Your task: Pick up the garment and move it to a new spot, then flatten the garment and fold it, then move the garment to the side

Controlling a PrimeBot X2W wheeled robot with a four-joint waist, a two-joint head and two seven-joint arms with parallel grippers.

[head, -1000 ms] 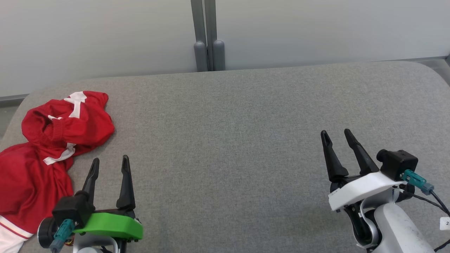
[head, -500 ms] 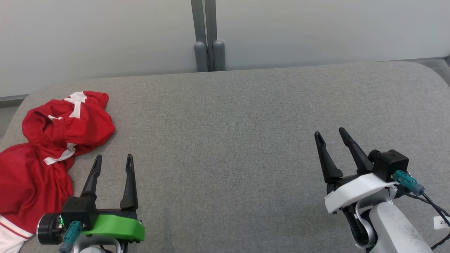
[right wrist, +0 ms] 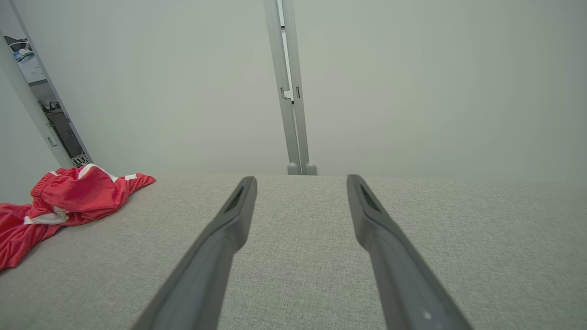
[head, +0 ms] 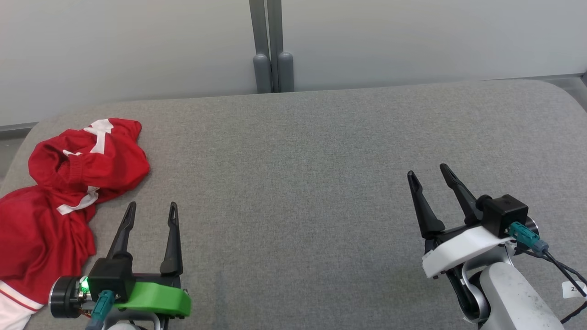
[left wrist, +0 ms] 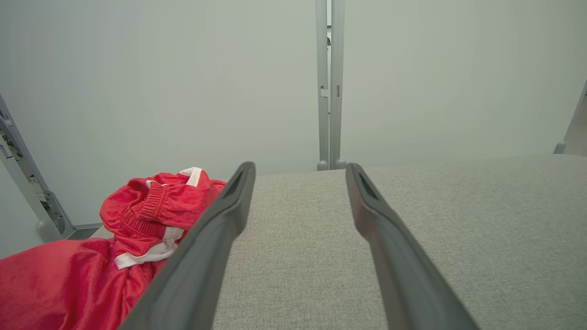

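Red garment (head: 59, 201) lies crumpled at the counter's (head: 298, 183) far-left corner and along its left edge, not yet lifted. Your left tool (head: 153, 204) hovers just beside it, jaws wide and empty, likely staged for the pickup. The right tool (head: 427, 170), equally wide and empty, waits near the right edge, well apart.

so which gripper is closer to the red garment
Left. The left gripper sits just right of the red garment, fingers clear of it; the right gripper is far across the grey surface.
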